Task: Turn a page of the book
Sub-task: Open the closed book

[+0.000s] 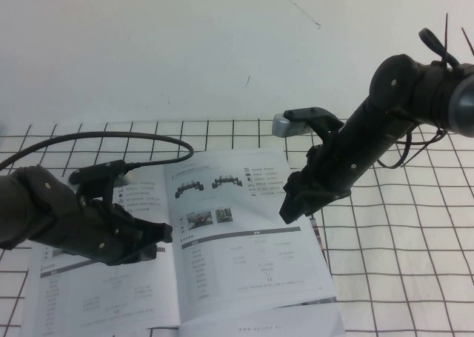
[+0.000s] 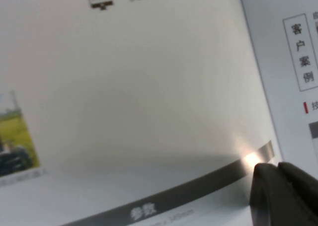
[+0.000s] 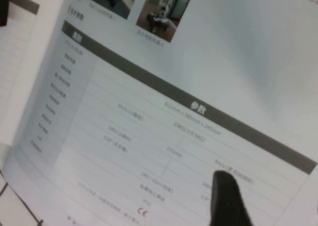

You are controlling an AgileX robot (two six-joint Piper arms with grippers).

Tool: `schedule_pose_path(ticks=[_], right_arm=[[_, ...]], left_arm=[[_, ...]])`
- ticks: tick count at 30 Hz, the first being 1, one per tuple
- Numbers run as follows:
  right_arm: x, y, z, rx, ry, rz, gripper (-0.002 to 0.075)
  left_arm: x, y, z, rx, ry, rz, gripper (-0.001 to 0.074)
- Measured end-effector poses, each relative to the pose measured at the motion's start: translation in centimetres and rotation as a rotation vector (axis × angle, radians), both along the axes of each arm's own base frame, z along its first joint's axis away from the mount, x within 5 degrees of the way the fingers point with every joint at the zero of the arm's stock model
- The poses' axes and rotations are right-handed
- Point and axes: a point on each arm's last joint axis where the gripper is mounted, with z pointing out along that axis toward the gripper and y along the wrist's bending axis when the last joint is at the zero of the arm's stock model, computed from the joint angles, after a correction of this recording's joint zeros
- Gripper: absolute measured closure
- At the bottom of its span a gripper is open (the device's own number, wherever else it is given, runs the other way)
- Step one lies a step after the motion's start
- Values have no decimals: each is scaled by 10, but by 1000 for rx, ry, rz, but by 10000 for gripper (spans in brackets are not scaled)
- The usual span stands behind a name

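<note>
The book (image 1: 111, 292) lies open on the grid cloth. Its right page (image 1: 244, 255) carries vehicle pictures, a grey band and a pale table, and lies nearly flat. My left gripper (image 1: 164, 235) is shut and empty, with its tips over the left page next to the fold. In the left wrist view its fingers (image 2: 278, 191) sit at the end of a grey band (image 2: 198, 186). My right gripper (image 1: 295, 204) is open at the right page's outer edge. One finger (image 3: 226, 201) shows over the page's table (image 3: 149, 151); the other finger is out of frame.
A white cloth with a black grid (image 1: 400, 248) covers the table. A plain white surface (image 1: 185, 48) lies beyond it. The left arm's black cable (image 1: 133, 137) loops above the book. Another leaf's edge (image 1: 320, 241) shows under the right page.
</note>
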Motion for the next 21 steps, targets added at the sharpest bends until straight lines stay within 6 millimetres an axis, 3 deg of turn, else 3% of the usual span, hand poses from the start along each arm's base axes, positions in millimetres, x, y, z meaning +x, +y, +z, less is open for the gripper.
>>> schedule_pose_path(ticks=[5,13,21], right_arm=[[2,0,-2,1,-17,-11,347],[7,1,-21,-20,20,-70,342],[10,-2,-27,-61,2,-96,340]], left_arm=[[-2,6,-2,73,22,9,738],[-1,11,-4,128,18,31,738],[5,11,-20,139,58,34,737]])
